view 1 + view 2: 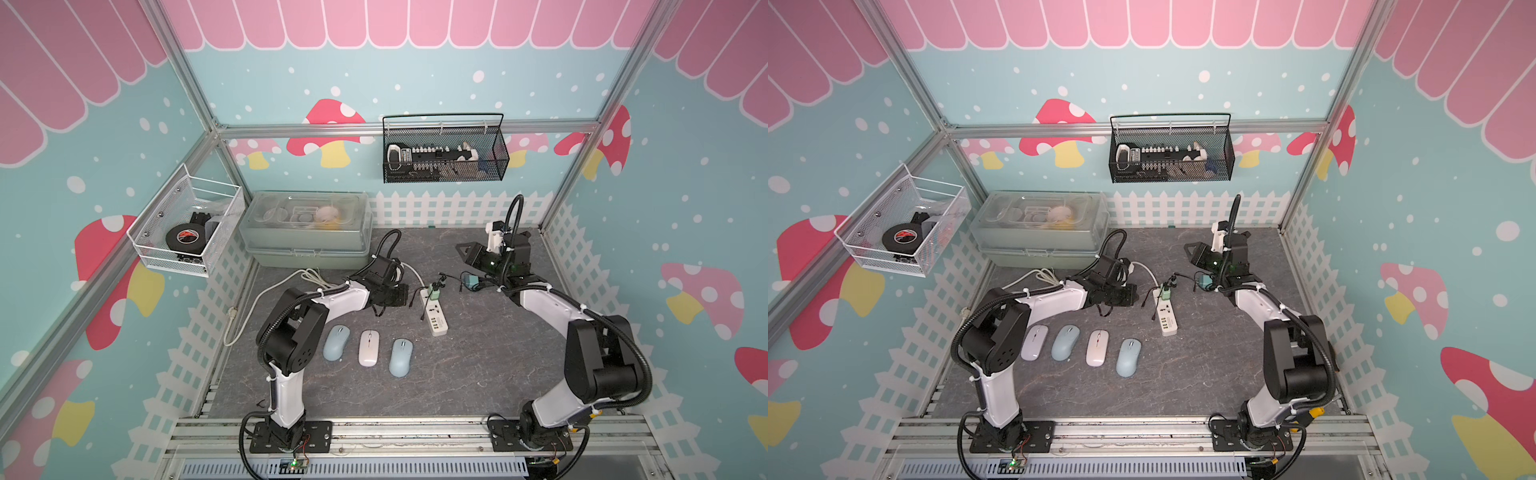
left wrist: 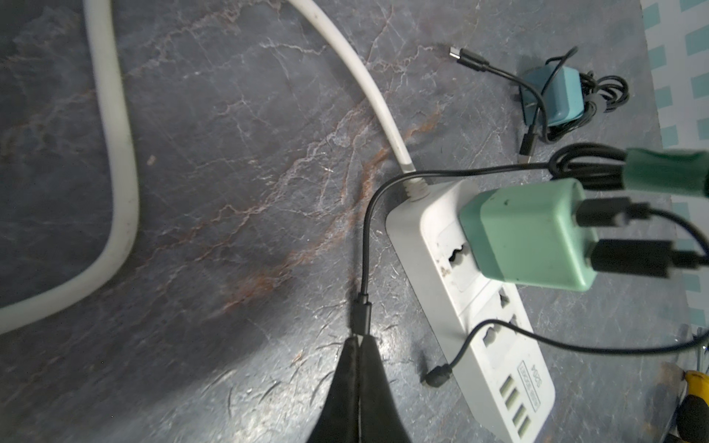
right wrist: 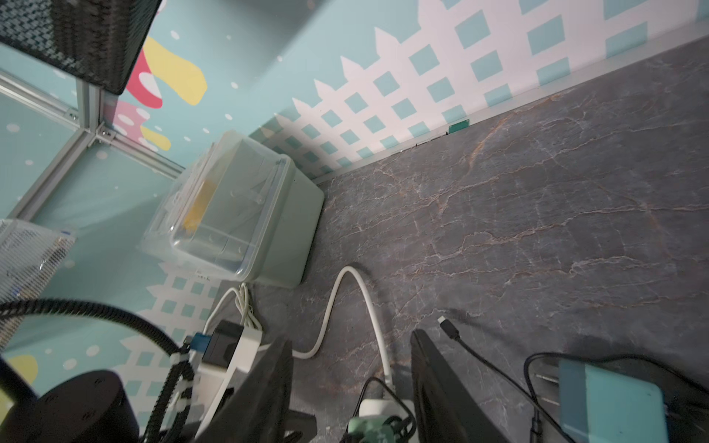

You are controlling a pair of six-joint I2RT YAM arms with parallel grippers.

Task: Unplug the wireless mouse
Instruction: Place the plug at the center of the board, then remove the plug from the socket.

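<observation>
- Left tool (image 2: 360, 339) is closed to a pinch at the tip of the black charging plug (image 2: 362, 308). The plug seems to be held, though the contact itself is hidden. The right tool (image 3: 351, 337) is held half open and empty.
- Wireless mice (image 1: 1097, 348) are laid in a row at the front of the desk (image 2: 192, 191), well apart from the plug, with none seen cabled.
- If the cable is pulled taut, the green charger (image 2: 533, 234) could be dragged from the power strip (image 2: 479, 307), or the plug could be dropped.
- Print on the strip's label cannot be read reliably.
</observation>
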